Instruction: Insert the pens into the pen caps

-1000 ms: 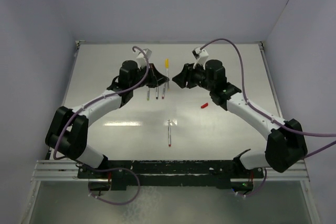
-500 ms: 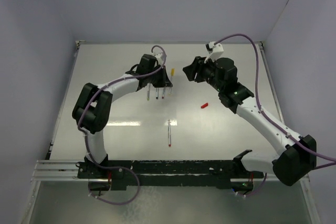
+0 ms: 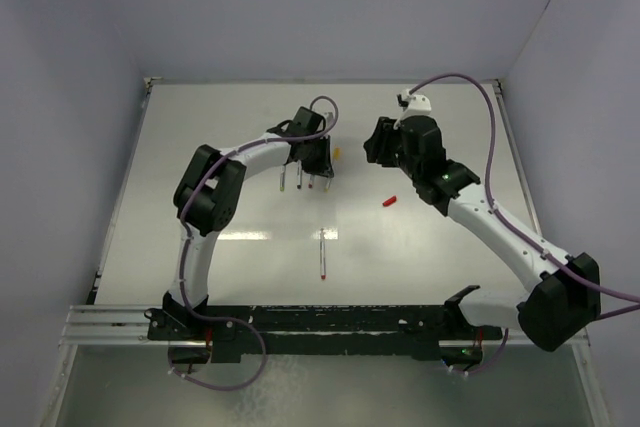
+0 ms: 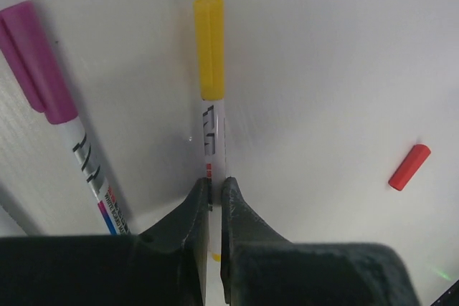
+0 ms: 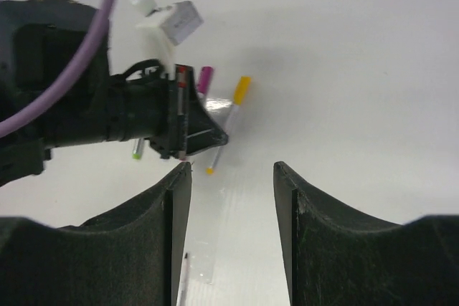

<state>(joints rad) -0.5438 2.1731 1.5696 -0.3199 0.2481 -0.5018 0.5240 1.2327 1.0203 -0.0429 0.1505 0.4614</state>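
Note:
My left gripper is shut on the white barrel of a yellow-capped pen, low over the table; its yellow cap points away from the jaws and also shows in the top view. A magenta-capped pen lies just left of it. Other pens lie below the left wrist, one with a green end. A loose red cap lies to the right and shows in the left wrist view. An uncapped pen with a red tip lies mid-table. My right gripper is open and empty, facing the left gripper.
The white table is walled at the back and both sides. The two grippers are close together at the back middle. The arm bases and a black rail run along the near edge.
The left arm has swung right and nearer, carrying the yellow-capped pen with it. The right gripper has drawn back to the right and turned.

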